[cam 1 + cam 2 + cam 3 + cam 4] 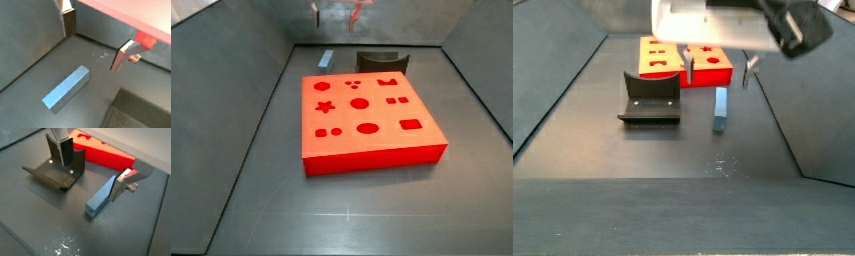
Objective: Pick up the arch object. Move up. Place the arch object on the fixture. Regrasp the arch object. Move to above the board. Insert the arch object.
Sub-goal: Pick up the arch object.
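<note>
The arch object (99, 202) is a slim blue-grey block lying flat on the dark floor, also seen in a wrist view (67, 89) and in both side views (326, 59) (722, 108). My gripper (93, 168) hangs above the floor, open, with nothing between its fingers (121, 57). The block lies below the gap between the fingers. The fixture (57, 173) is a dark bracket beside one finger, standing on the floor (651, 98) (382, 62). The red board (365, 110) lies past the gripper (100, 155).
Grey walls (251, 70) enclose the floor on all sides. The board's top (687, 58) carries darker shaped recesses. A scuffed pale patch marks the floor (65, 245) near the block.
</note>
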Available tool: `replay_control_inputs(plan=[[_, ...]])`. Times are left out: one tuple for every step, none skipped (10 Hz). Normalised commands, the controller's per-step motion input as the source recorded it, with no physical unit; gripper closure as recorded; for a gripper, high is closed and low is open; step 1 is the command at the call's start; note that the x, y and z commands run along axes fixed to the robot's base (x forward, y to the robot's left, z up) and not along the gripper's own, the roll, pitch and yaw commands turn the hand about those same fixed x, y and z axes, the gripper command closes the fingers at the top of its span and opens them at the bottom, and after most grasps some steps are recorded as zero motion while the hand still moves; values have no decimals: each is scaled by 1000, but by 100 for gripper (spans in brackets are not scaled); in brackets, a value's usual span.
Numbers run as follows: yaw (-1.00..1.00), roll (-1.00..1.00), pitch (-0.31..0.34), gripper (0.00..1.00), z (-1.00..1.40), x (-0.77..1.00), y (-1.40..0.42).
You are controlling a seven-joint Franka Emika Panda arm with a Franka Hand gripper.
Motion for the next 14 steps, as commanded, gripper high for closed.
replay_control_inputs(plan=[[0, 0, -50, 0, -1000, -83, -60], [0, 0, -37, 0, -1000, -109, -74], [0, 14, -6, 0, -1000, -40, -174], [-26, 20, -11, 0, -1000, -29, -223], [-49, 50, -19, 0, -1000, -6, -211], [-37, 101, -24, 0, -1000, -26, -149], [-11, 7, -63, 0, -834, -140, 43], [-57, -199, 0, 0, -89, -297, 626], [0, -204, -9, 0, -23, -280, 571], [0, -21, 0, 0, -37, 0, 0], [0, 6, -26, 0, -217, -106, -51], [0, 153, 0, 0, -277, -226, -357], [0, 34, 0, 0, -20, -163, -129], [0, 0, -11, 0, -77, -140, -34]])
